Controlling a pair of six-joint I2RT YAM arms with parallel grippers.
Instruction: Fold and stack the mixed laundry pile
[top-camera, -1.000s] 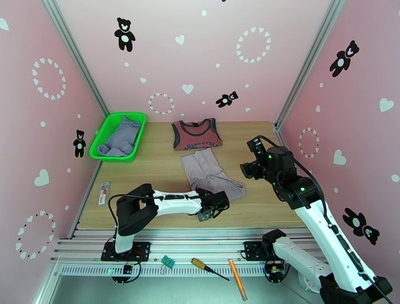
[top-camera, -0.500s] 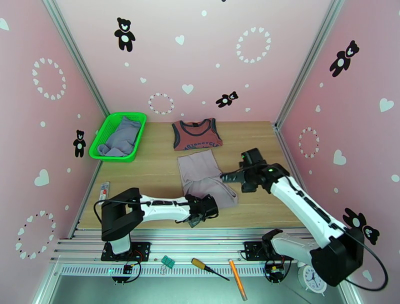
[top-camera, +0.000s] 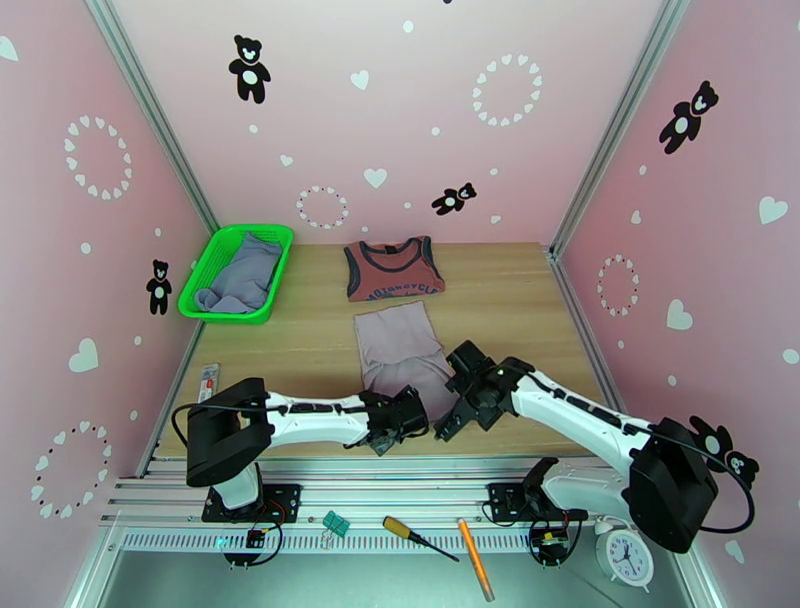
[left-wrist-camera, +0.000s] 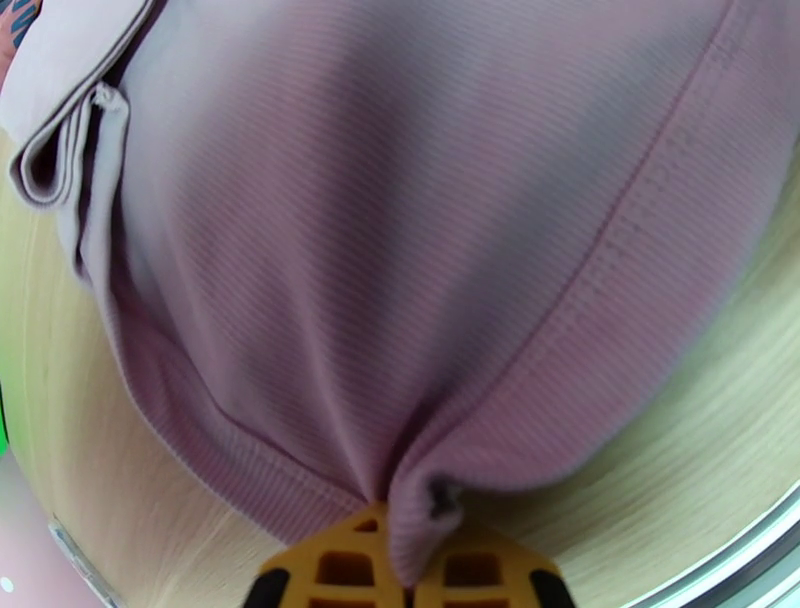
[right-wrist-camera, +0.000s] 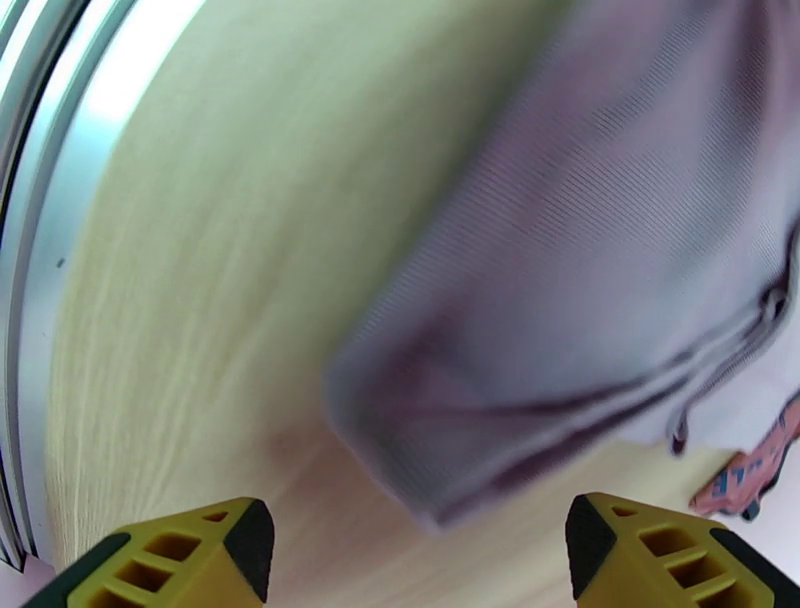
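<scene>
Two robot arms meet over a pale grey-lilac shirt (top-camera: 400, 345) at the near middle of the wooden worktop (top-camera: 520, 290). The left fingers (top-camera: 420, 420) are pressed together on the shirt's near hem. In the left wrist view, the ribbed cloth gathers into a tight peak between the two yellow tips, and a folded edge of the garment lies off to the far left. The right fingers (top-camera: 448, 422) stand spread wide just beside them, at the shirt's near right corner. In the right wrist view, the yellow tips are far apart with bare wood and the blurred corner of the shirt between them, gripping nothing. Whether they touch the worktop cannot be told. Behind the shirt, near the back wall, a rust-red top (top-camera: 393, 268) with dark trim lies flat, close to the shirt's far edge. At the far left corner, a blue-grey piece (top-camera: 245, 275) lies crumpled inside a bright green basket (top-camera: 200, 300), well apart from both arms.
</scene>
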